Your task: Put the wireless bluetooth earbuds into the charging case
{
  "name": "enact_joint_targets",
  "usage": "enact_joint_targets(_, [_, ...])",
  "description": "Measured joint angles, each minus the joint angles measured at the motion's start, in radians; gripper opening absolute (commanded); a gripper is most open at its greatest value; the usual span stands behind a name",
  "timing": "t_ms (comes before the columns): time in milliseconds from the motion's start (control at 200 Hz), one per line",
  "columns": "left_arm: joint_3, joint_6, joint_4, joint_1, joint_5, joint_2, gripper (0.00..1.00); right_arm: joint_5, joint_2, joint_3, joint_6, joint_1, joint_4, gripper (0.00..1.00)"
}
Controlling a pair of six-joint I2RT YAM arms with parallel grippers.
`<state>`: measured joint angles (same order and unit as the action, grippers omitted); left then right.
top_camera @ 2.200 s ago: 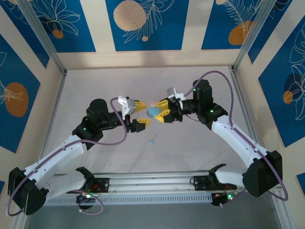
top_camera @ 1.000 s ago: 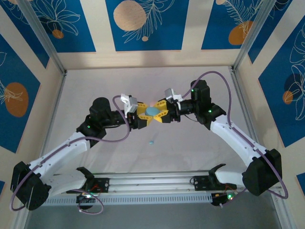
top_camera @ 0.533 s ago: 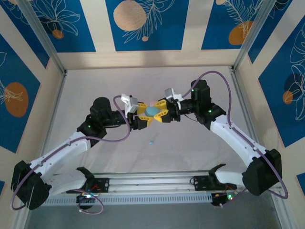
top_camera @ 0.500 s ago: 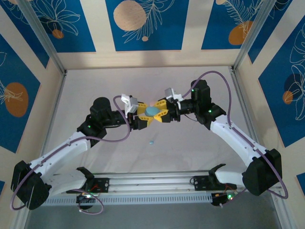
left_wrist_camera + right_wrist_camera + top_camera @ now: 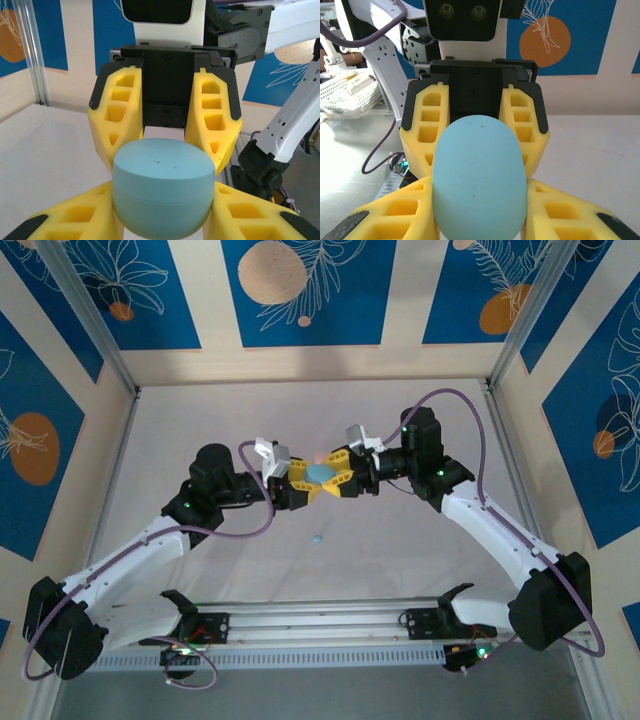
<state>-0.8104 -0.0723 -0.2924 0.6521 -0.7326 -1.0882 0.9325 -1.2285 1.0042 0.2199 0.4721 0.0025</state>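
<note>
One charging case, light blue and rounded, sits at the centre of the top view. It is held off the table between two grippers that meet nose to nose. The left gripper reaches in from the left of the frame and the right gripper from the right. Each has its two yellow fingers pressed against opposite sides of the case, so the case is pinched from both ends at once.

In the left wrist view the case fills the lower middle, with the arm's own fingers at the bottom corners. The other arm's fingers stand upright behind it, flanking its far end. A thin seam runs around the body, and the lid is down. The right wrist view shows the same hold from the other end, with the case as a smooth blue oval rising from the bottom centre.

One earbud can be counted, a tiny light blue one. It lies alone on the table straight below the case in the top view, apart from both grippers and touching nothing else.

A small pinkish spot shows just above the case in the top view, too small to tell what it is.

What the closed case holds cannot be told.
</note>
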Motion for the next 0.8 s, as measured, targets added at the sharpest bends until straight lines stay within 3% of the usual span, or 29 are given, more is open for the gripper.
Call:
enact_joint_targets(100, [0.0, -0.001, 0.0, 0.0, 0.0, 0.0, 0.37, 0.0, 0.0, 0.0, 0.009, 0.0, -0.005, 0.31])
enact_joint_targets(185, [0.0, -0.003, -0.002, 0.0, 0.0, 0.0, 0.46, 0.0, 0.0, 0.0, 0.012, 0.0, -0.008, 0.31])
enact_joint_targets(285, [0.001, -0.019, -0.008, 0.0, -0.005, -0.002, 0.48, -0.001, 0.0, 0.0, 0.016, 0.0, -0.008, 0.31])
enact_joint_targets(625, [0.001, -0.034, -0.017, 0.0, -0.011, -0.007, 0.38, -0.001, 0.001, 0.0, 0.023, 0.0, -0.014, 0.31])
enact_joint_targets(800, [0.001, -0.03, -0.016, -0.001, -0.011, -0.007, 0.33, -0.004, 0.001, 0.004, 0.019, -0.001, -0.019, 0.38])
